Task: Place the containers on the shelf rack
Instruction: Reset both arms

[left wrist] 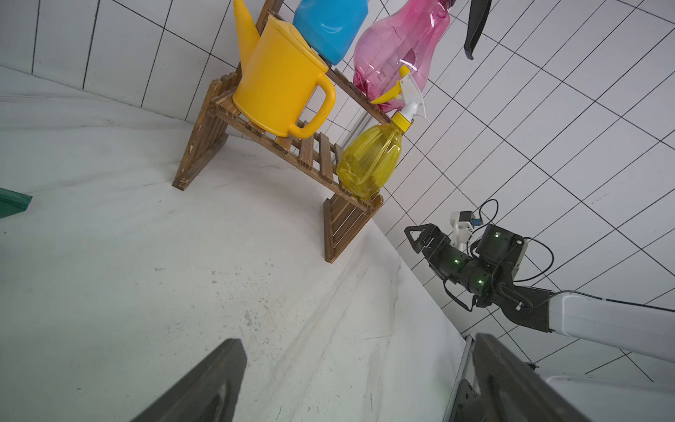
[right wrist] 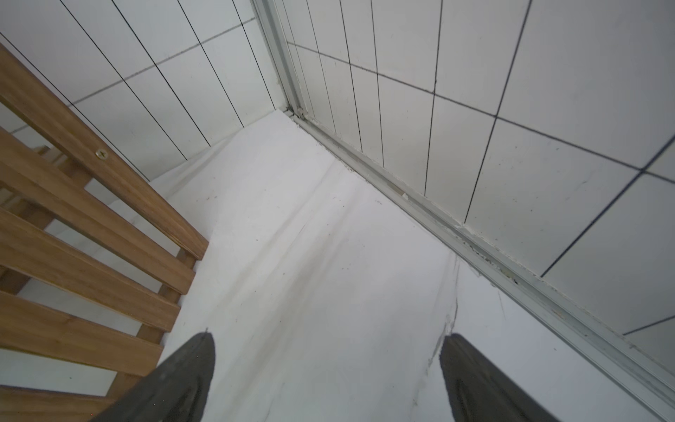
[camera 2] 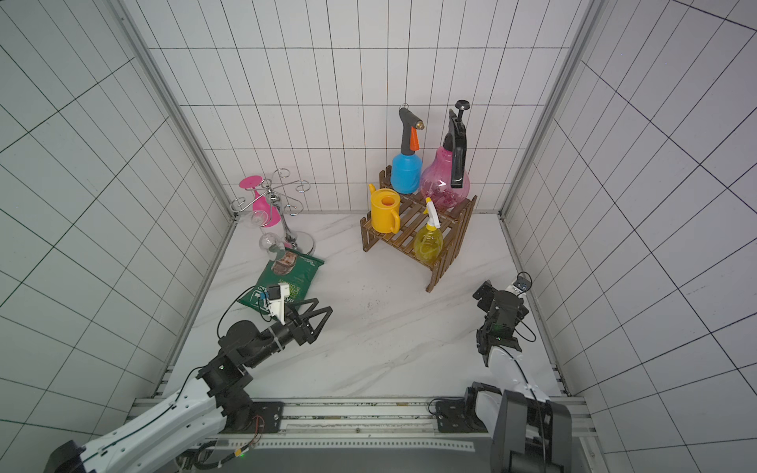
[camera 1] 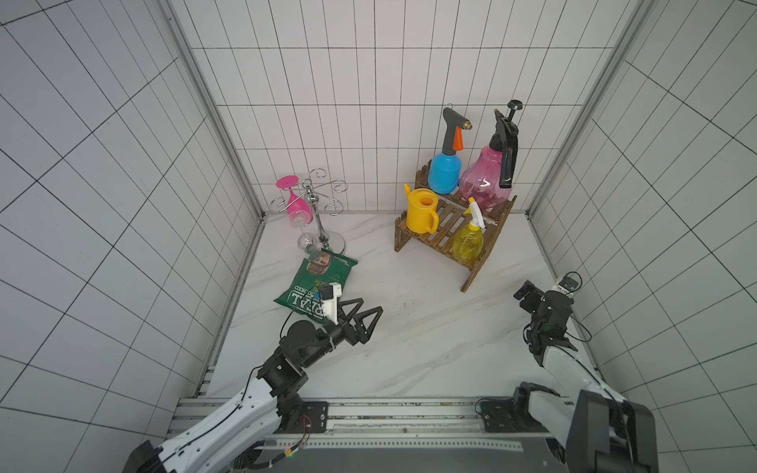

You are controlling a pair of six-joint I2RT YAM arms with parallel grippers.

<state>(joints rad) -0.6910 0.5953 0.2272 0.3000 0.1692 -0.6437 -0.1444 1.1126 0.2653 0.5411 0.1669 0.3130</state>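
The brown slatted shelf rack (camera 1: 446,225) stands at the back right, in both top views. On its upper tier stand the blue sprayer (camera 1: 444,174) and the pink sprayer (camera 1: 485,180). The yellow watering can (camera 1: 422,213) and the small yellow sprayer (camera 1: 467,243) stand on the lower tier, as the left wrist view shows too: watering can (left wrist: 281,84), small sprayer (left wrist: 369,160). My left gripper (camera 1: 370,306) hovers open and empty over the table's left middle. My right gripper (camera 1: 524,294) is open and empty near the right wall, just in front of the rack's side (right wrist: 91,226).
A chrome wire glass stand (camera 1: 317,204) at the back left holds a pink wine glass (camera 1: 295,204) and a clear glass (camera 1: 307,243). A green crisp bag (camera 1: 315,282) lies in front of it, beside my left wrist. Tiled walls close three sides.
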